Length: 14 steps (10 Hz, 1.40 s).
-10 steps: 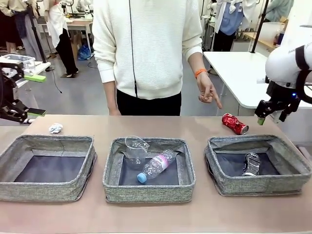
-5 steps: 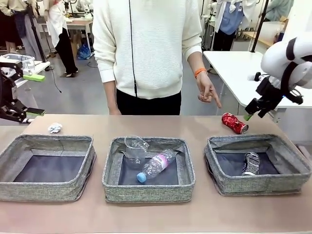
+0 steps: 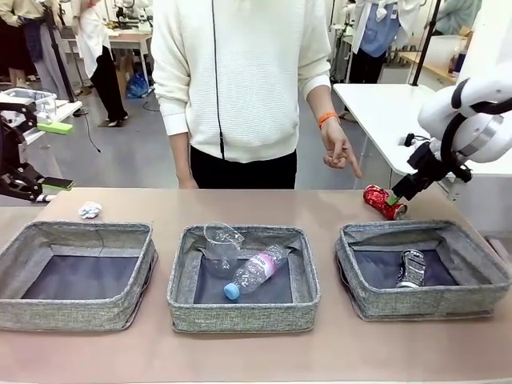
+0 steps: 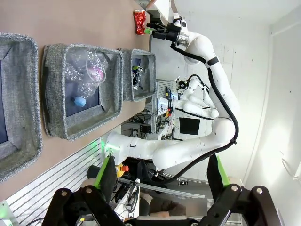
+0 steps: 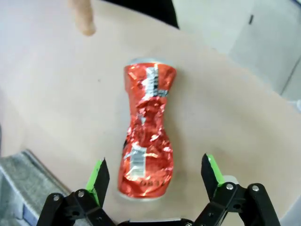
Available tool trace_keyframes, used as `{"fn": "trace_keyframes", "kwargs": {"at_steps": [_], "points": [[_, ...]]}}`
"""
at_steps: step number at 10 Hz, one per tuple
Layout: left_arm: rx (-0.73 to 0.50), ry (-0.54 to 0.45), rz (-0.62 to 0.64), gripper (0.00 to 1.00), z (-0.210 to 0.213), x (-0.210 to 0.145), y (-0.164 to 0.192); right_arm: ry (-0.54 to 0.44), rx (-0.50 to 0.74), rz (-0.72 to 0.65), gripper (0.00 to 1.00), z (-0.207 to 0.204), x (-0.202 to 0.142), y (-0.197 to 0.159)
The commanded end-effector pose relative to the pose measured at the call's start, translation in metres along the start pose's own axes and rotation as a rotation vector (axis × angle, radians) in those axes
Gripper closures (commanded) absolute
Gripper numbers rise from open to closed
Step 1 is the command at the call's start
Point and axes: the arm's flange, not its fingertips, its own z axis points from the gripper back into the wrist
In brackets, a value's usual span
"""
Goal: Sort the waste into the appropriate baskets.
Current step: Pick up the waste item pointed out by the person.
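Right gripper (image 5: 155, 175): jaws fully apart, holding nothing; in the right wrist view the green pads (image 5: 100, 176) stand either side of the near end of the red can (image 5: 146, 136), a gap of bare table (image 3: 256, 352) showing on each side, no contact seen.

Red can: dented, lying on its side on the table, just behind the far left corner of the right basket (image 3: 424, 306); outside every basket.

Person's hand (image 3: 338, 150): hanging above the far table edge, index finger pointing down, close to the red can.

Left gripper (image 4: 161, 170): jaws wide apart, empty; held off the left end of the table, well clear of the waste.

Small crumpled white paper ball (image 3: 90, 210): on the table just behind the far rim of the left basket (image 3: 80, 229); only dark lining shows inside that basket.

Middle basket (image 3: 244, 317): clear plastic cup (image 3: 222, 243) tipped over at the far left; clear plastic bottle with blue cap (image 3: 256, 272) lying slantwise beside it, cap toward the robot's side; whether the two touch I cannot tell.

Right basket: crushed silver can (image 3: 413, 269) lying on the lining, near the centre.
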Motion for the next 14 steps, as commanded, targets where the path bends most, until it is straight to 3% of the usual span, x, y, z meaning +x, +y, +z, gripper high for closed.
{"fn": "trace_keyframes", "kwargs": {"at_steps": [1,9,11,12,13,14], "points": [[-0.01,0.001,-0.017,0.0,0.0,-0.001,-0.002,-0.021,0.035,-0.002,0.0,-0.01,0.015,-0.011],[-0.01,0.001,-0.017,0.0,0.0,-0.001,-0.002,0.001,0.138,0.023,0.0,-0.044,0.047,-0.007],[-0.01,0.001,-0.017,0.0,0.0,-0.001,-0.002,0.018,0.087,0.009,0.0,-0.045,0.047,-0.005],[-0.01,0.001,-0.017,0.0,0.0,-0.001,-0.002,0.062,0.076,0.023,0.6,-0.046,0.046,-0.003],[-0.01,0.001,-0.017,0.0,0.0,-0.001,-0.002,0.061,0.08,0.032,0.6,-0.046,0.046,-0.002],[-0.01,0.001,-0.017,0.0,0.0,-0.001,-0.002,0.057,0.083,0.034,1.0,-0.044,0.046,-0.001]]}}
